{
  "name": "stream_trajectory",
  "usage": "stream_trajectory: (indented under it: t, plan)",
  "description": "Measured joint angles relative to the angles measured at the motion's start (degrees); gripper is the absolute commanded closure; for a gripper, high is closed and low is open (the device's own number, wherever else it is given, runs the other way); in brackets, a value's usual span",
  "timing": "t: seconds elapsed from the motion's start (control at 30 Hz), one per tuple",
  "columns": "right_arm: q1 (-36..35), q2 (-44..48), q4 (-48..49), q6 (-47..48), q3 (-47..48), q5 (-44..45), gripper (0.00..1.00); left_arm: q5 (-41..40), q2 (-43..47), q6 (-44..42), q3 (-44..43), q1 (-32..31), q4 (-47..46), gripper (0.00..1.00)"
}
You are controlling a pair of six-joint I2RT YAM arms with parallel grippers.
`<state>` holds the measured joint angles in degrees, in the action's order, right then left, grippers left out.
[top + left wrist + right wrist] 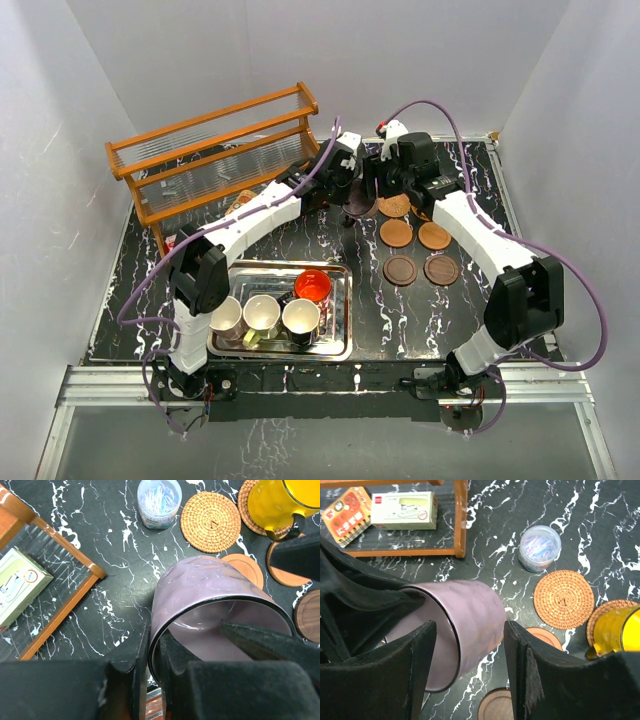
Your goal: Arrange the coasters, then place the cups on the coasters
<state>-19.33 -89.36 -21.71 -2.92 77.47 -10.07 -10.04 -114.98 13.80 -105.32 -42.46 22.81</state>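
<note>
A mauve cup (210,592) hangs tilted above the table between both arms (357,207). My left gripper (150,650) is shut on its rim, one finger inside and one outside. My right gripper (470,630) is open and straddles the same cup (470,615); its right finger (530,670) stands a little off the cup's side. A yellow cup (272,502) stands on a woven coaster (246,505). Beside it lie another woven coaster (210,521), two smooth orange ones (245,567) and dark brown ones (400,270). A red cup (313,285) and three white-lined cups (262,315) sit on the tray (340,345).
A small clear pot (159,502) stands near the woven coasters. The wooden rack (215,155) fills the back left, with a small box (404,510) and a booklet (347,514) under it. White walls close in the table's sides and back.
</note>
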Motion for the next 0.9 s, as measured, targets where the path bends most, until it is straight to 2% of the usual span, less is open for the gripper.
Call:
stream_trajectory:
  t: [0.4, 0.67, 0.73, 0.77, 0.9]
  plan:
    - [-1.9, -0.4, -0.8, 1.4, 0.0, 7.7, 0.66, -5.4, -0.1, 0.7, -1.5, -0.6, 0.2, 1.00]
    - [-2.4, -2.6, -0.9, 1.5, 0.0, 10.8, 0.99, -6.4, -1.2, 1.5, -2.7, -1.4, 0.3, 1.00]
    - [-2.6, -3.1, -1.3, 1.7, 0.0, 12.3, 1.00, -6.4, -1.2, 1.6, -2.8, -1.7, 0.2, 1.00]
    - [-2.8, -3.3, -1.4, 1.8, 0.0, 13.2, 1.00, -6.4, -1.2, 1.6, -2.8, -1.9, 0.0, 0.96]
    - [-2.9, -3.2, -2.2, 2.0, 0.0, 14.9, 1.00, -3.8, -1.2, 0.8, -2.8, -1.8, -0.7, 0.64]
